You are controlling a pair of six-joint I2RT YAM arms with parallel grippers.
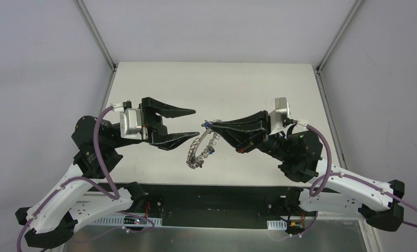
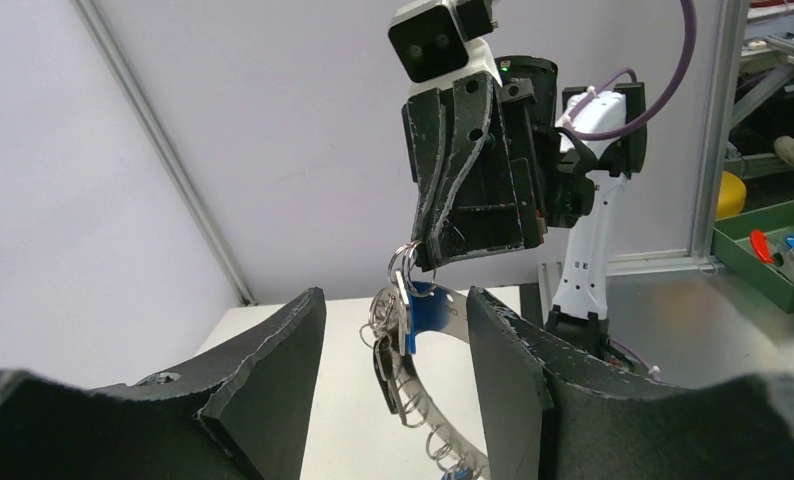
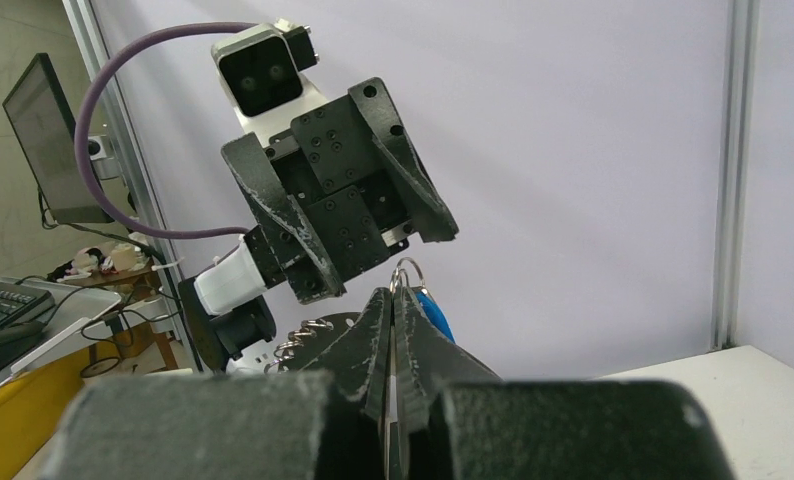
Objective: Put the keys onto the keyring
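The keyring [image 1: 198, 151], a silvery band bristling with small wire loops, hangs from my right gripper [image 1: 207, 125] above the table. That gripper is shut on the ring's top loop, beside a blue-capped key [image 2: 429, 310]. A black-capped key [image 2: 384, 368] hangs on the ring below it. My left gripper [image 1: 195, 124] is open and empty, its fingertips just short of the hanging ring without touching it. In the right wrist view the right gripper [image 3: 393, 300] is pressed shut, with a wire loop [image 3: 409, 270] and the blue key [image 3: 436, 316] sticking out past its tips.
A green bin [image 2: 773, 255] holding several coloured keys sits off the table to the right. The white table [image 1: 222, 84] has metal frame posts at its back corners. A monitor and keyboard [image 3: 33, 150] stand beyond the left arm.
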